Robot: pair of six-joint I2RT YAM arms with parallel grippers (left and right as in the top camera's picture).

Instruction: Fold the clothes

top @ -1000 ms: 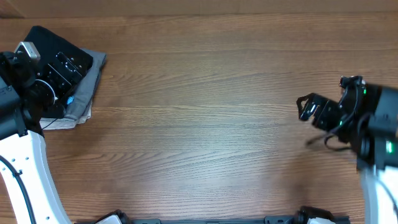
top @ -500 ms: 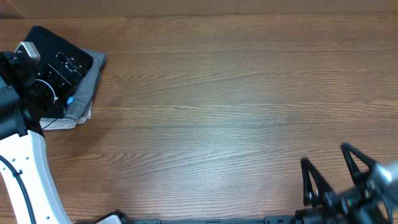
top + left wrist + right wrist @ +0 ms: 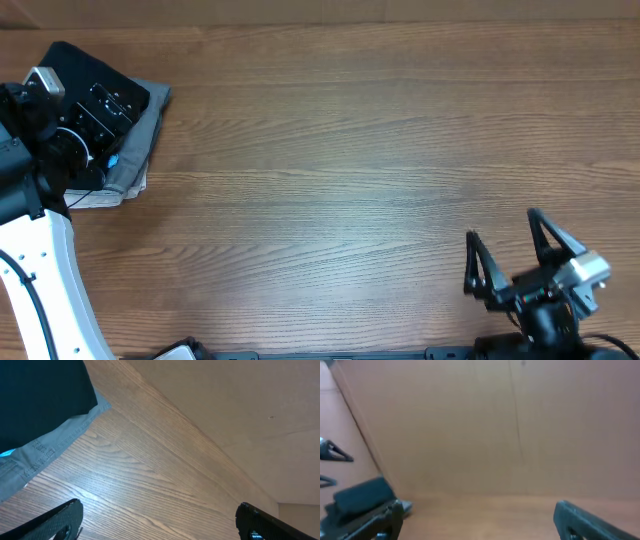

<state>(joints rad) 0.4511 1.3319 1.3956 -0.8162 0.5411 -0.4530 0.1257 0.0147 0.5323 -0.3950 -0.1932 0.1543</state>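
- The table (image 3: 340,150) is brown wood-look board, its grain running left to right in the overhead view.
- A small pile of folded clothes sits at its far left corner, well apart from everything else.
- A grey garment (image 3: 152,122) is the middle layer and lies flat on a whitish one; its stitched edge (image 3: 45,445) shows in the left wrist view.
- A black T-shirt (image 3: 72,60) lies on top of that garment, not touching the table.
- A sliver of light blue fabric (image 3: 112,160) peeks out between them.
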